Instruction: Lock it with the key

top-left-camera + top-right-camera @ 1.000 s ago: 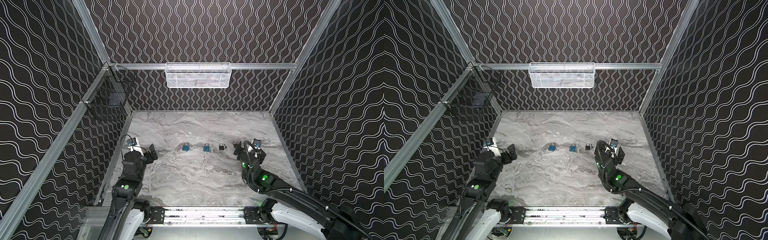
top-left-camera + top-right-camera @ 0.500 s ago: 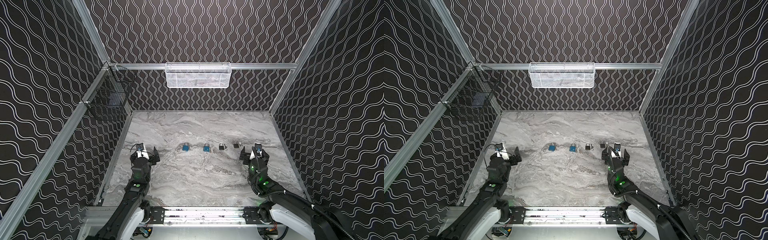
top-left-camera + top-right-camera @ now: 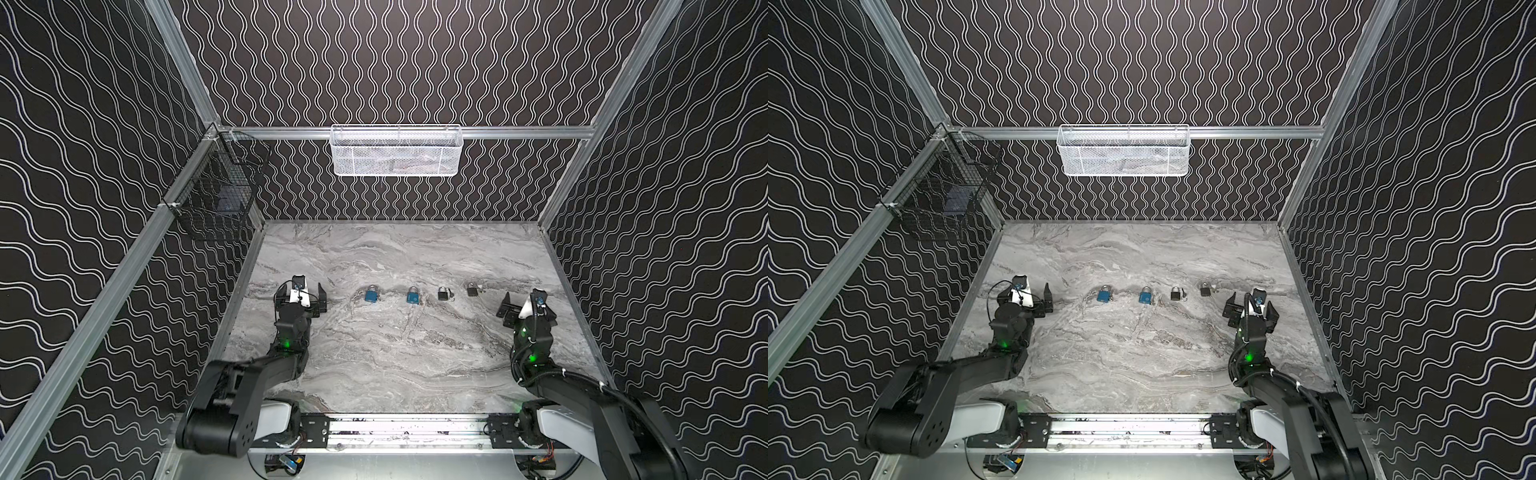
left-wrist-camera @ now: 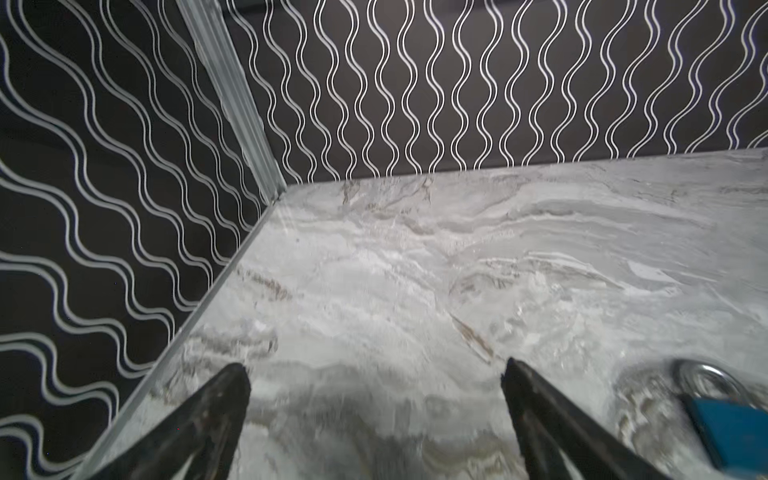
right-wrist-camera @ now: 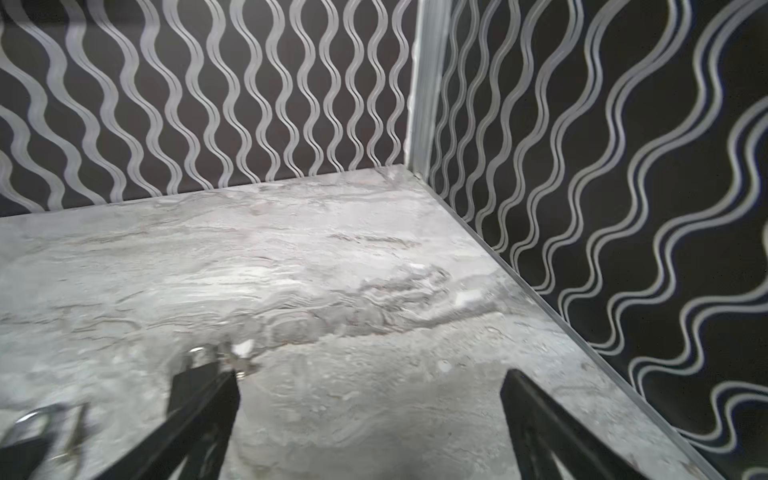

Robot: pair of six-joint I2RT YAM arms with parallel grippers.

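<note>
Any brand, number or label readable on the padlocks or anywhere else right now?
No text is readable in any view.
Blue padlocks: faces too small to read.
Black padlocks: too small to read.
White mesh basket: no lettering shows.
</note>
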